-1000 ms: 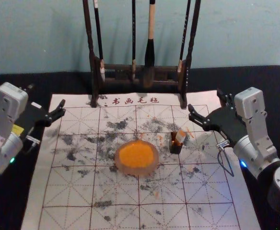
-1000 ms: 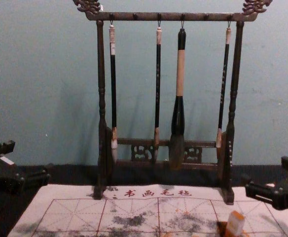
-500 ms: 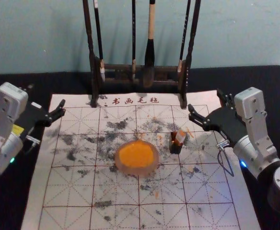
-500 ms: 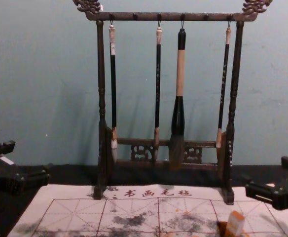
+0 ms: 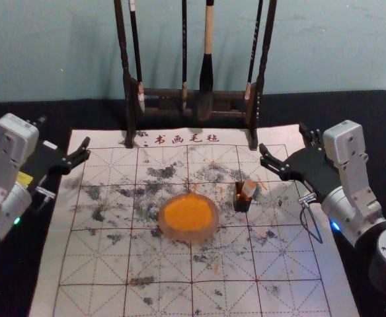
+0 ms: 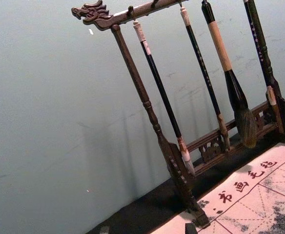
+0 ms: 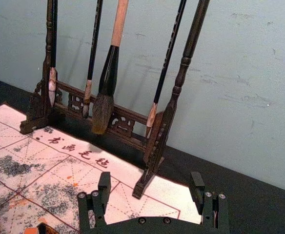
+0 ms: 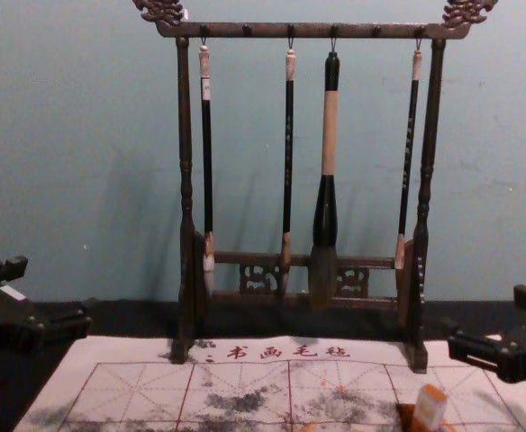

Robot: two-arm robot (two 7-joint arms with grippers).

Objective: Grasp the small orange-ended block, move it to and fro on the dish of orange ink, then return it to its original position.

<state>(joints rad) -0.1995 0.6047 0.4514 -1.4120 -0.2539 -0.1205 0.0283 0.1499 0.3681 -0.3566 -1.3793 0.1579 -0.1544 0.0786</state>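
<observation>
The small orange-ended block (image 5: 248,189) leans in a small dark holder (image 5: 242,201) on the mat, right of the round dish of orange ink (image 5: 188,216). In the chest view the block (image 8: 430,408) stands tilted at the bottom edge. My right gripper (image 5: 282,146) is open and empty over the mat's right edge, behind and right of the block; its own wrist view shows the gripper (image 7: 150,190) with fingers wide apart. My left gripper (image 5: 64,140) stays parked, open, at the mat's left edge; its fingertips (image 6: 104,229) peek in at the bottom of the left wrist view.
A dark wooden brush rack (image 5: 132,109) with several hanging brushes stands at the mat's back edge, before the wall. The white felt mat (image 5: 94,264), gridded and ink-stained, lies on a black-covered table (image 5: 345,105).
</observation>
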